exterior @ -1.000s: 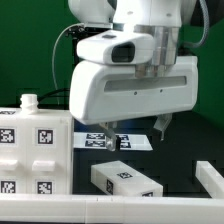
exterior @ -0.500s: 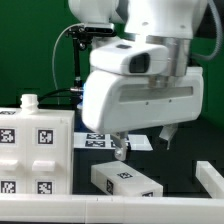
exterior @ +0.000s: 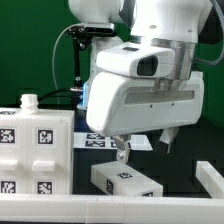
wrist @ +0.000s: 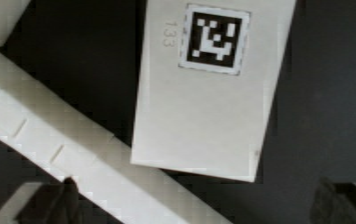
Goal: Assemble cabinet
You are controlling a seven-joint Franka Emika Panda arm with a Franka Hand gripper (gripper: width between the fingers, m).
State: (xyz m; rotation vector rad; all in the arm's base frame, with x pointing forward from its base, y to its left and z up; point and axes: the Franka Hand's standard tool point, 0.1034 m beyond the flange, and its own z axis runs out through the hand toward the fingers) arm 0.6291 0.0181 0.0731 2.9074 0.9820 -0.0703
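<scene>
Note pincer (exterior: 144, 148) spread wide, nothing between the fingers, hanging over the middle of the table (exterior: 186, 168). Find small cabinet panel (exterior: 126, 181) lying flat just below it and slightly toward the table edge nearest the exterior camera, apart from both fingertips. Read its long axis as oblique: from farther back on the exterior view's left toward the near edge on the exterior view's right. Confirm in wrist view: same panel (wrist: 207, 100) fills much of the frame, tag at one end, no finger on it. Judge the finger line against that axis to be the deciding relation for a grasp across the short width; cannot settle exact alignment here. Log cabinet body (exterior: 36, 150) upright by the table edge on the exterior view's left, tags facing the camera; interior hidden, contents cannot be told. Log part of the white border rail at the opposite edge, cut off. See marker board (exterior: 96, 141) flat behind the pincer. Single arm only, so no choice of hand.
</scene>
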